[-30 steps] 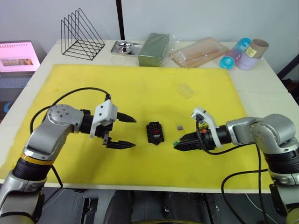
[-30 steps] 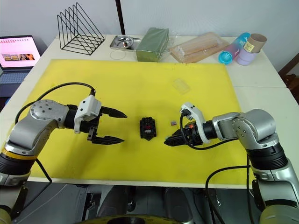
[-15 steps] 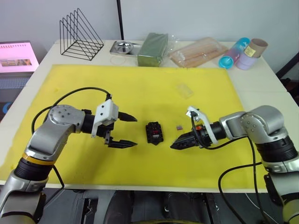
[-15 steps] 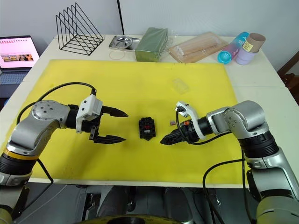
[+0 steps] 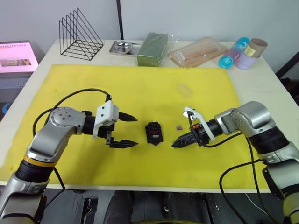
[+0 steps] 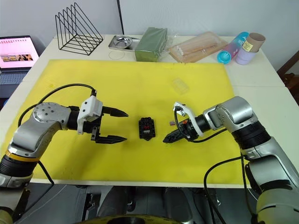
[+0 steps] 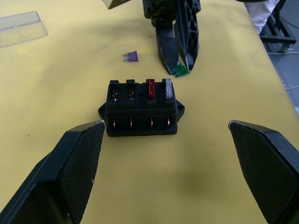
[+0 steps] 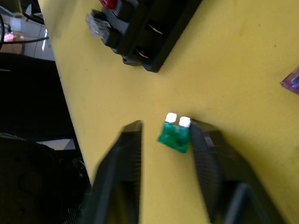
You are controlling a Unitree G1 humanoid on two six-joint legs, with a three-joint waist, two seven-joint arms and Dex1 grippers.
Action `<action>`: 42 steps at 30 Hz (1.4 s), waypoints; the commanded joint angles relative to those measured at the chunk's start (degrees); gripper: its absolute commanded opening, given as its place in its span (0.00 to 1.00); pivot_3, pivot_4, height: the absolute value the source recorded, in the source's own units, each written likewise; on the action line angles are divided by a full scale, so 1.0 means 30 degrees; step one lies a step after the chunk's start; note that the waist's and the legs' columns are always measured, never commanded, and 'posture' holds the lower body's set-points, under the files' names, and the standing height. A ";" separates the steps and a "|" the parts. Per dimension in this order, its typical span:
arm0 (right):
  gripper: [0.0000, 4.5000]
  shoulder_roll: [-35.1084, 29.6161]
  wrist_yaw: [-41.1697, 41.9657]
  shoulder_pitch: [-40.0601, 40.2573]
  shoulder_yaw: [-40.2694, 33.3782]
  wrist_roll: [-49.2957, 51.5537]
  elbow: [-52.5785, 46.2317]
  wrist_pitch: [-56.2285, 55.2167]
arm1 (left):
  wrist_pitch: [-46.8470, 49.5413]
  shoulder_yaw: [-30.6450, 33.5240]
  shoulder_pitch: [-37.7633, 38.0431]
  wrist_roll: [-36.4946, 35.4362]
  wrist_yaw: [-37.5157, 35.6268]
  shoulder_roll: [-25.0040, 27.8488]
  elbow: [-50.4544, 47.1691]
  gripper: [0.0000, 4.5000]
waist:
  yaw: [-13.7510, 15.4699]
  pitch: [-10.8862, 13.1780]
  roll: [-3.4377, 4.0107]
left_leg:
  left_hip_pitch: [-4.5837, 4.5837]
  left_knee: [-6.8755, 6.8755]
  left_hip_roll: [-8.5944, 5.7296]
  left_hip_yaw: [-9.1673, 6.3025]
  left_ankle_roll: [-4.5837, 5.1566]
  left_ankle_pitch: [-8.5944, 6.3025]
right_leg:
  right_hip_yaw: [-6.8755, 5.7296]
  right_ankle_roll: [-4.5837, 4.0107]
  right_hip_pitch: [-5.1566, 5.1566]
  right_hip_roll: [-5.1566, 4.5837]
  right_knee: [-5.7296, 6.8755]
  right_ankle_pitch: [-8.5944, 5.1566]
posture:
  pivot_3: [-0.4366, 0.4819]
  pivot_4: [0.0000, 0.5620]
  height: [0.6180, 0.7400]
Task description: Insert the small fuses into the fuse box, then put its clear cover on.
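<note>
Head pair high over the mat, wrist cameras low and close.

Both eye views look forward and down across the yellow mat [image 5: 140, 88], sharing the whole table. The left wrist view faces the fuse box [image 7: 141, 108] from close by, along the mat. The right wrist view looks down closer still, sharing the box and the green fuse [image 8: 174, 136].

A wire rack [image 5: 80, 34], steel tray [image 5: 124, 47], green packet [image 5: 153, 48] and laptop [image 5: 17, 57] line the yellow mat [image 5: 140, 88].
</note>
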 commanded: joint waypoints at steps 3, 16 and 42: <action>0.22 0.0037 0.0913 -0.0446 0.0368 -0.0421 0.0352 -0.0346 | -0.0381 0.0269 -0.0080 -0.0022 0.0210 -0.0049 -0.0596 1.00 | 0.0006 0.0000 0.0000 | 0.0000 0.0000 0.0000 -0.0001 0.0000 0.0000 | 0.0001 0.0000 0.0000 -0.0001 0.0000 0.0000 | 0.48 0.27 1.00; 0.01 -0.0132 0.1373 -0.0332 -0.0077 -0.1031 0.0633 -0.0329 | -0.0738 0.0071 -0.0213 0.0098 0.0380 -0.0331 -0.0406 1.00 | 0.0037 0.0000 0.0000 | 0.0000 0.0002 -0.0003 -0.0003 -0.0001 0.0000 | 0.0002 0.0000 0.0001 -0.0006 0.0001 0.0001 | 0.48 0.27 1.00; 0.01 1.0370 -1.9676 0.9169 -1.8587 0.9811 -0.9267 0.4329 | -0.0650 0.0043 -0.0218 -0.0039 0.0837 -0.0829 -0.0375 1.00 | 0.0003 -0.0004 0.0012 | -0.0016 -0.0033 0.0015 -0.0032 -0.0001 0.0001 | 0.0010 -0.0001 -0.0019 0.0025 0.0020 0.0000 | 0.48 0.27 1.00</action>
